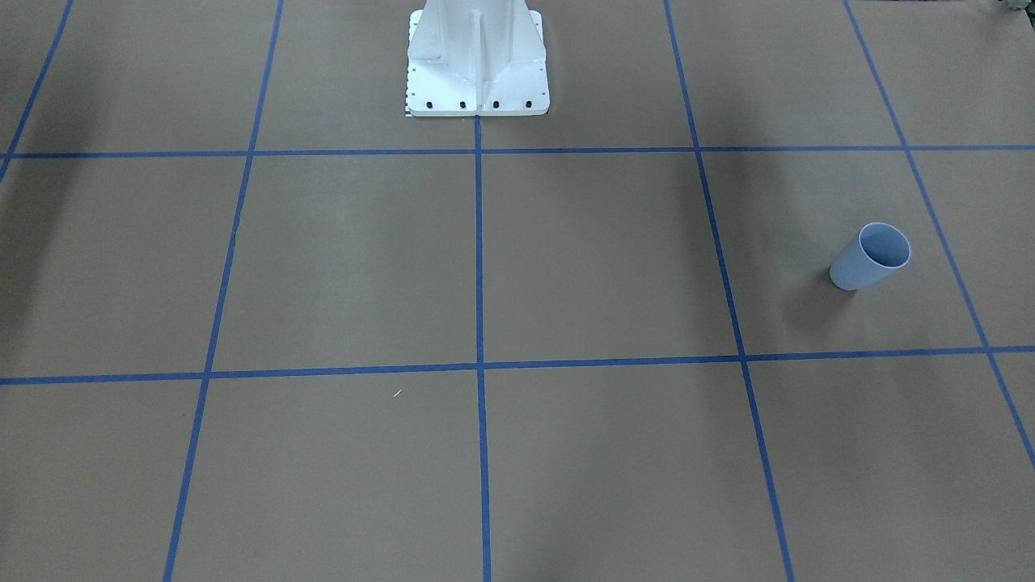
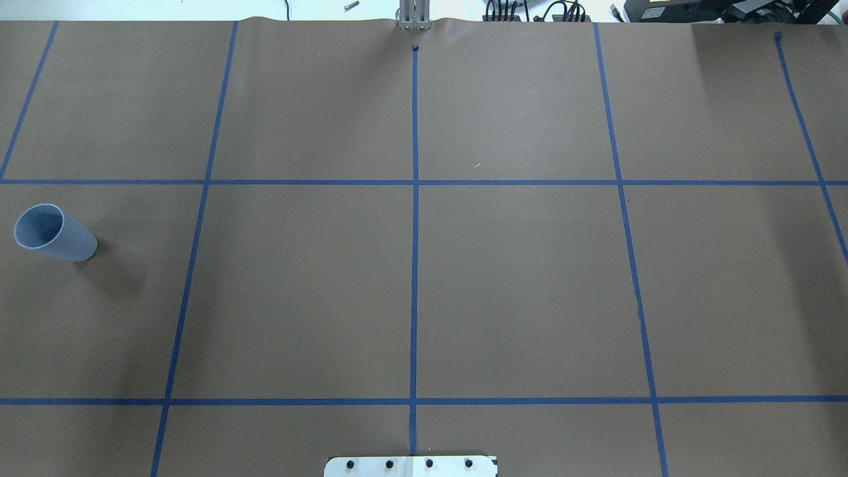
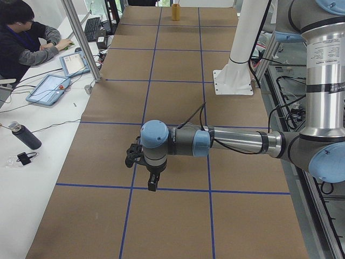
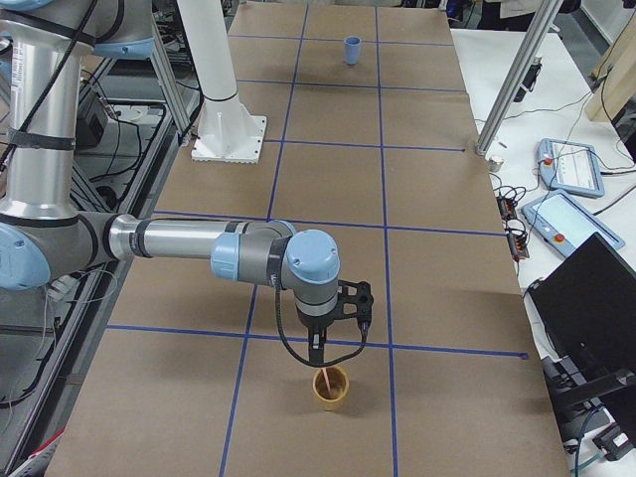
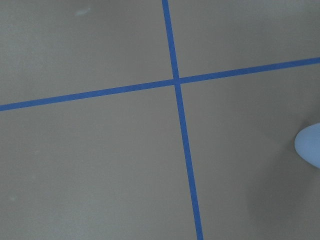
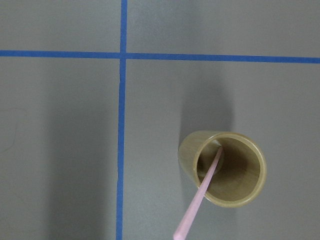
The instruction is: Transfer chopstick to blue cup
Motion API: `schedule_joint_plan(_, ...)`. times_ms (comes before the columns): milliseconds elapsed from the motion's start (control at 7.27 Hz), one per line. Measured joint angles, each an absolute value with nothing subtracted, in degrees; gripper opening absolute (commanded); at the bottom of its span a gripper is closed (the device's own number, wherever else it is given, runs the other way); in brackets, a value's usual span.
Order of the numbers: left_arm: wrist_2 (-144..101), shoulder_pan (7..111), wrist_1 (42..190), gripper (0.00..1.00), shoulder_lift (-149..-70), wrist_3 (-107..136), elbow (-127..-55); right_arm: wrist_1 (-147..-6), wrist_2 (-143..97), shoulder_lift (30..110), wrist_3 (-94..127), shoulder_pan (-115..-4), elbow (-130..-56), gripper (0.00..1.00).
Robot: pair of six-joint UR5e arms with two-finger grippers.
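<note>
The pale pink chopstick (image 6: 201, 198) leans in a tan cup (image 6: 241, 192), its upper end toward the bottom edge of the right wrist view. In the exterior right view my right gripper (image 4: 317, 355) hangs just above the chopstick (image 4: 325, 381) and the tan cup (image 4: 331, 390); I cannot tell if it is open or shut. The blue cup (image 2: 54, 234) stands upright at the table's far left, and also shows in the front view (image 1: 870, 257). My left gripper (image 3: 153, 182) hovers over the table; I cannot tell its state. The left wrist view shows only the cup's edge (image 5: 310, 145).
Blue tape lines (image 2: 415, 199) divide the brown paper table into a grid. The white arm pedestal (image 1: 477, 61) stands at the robot's side. An operator (image 3: 24, 38) sits at a side bench with tablets (image 3: 48, 89) and a dark bottle (image 3: 24, 136).
</note>
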State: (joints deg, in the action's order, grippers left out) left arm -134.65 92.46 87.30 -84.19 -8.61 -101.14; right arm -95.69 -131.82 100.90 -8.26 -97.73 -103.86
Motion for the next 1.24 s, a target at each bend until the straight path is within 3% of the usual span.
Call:
schedule_joint_plan(825,-134.3,92.5,87.7,0.99,-84.5,-8.5,-103.7,-95.2,-132.0,102.5,-8.9,-97.6,-107.1,1.00)
schedule_joint_plan(1238,-134.5,92.8,95.0,0.99,-88.0,-8.0,-102.9,-87.3,-138.2,103.0,-8.4,-97.6,-107.5,1.00)
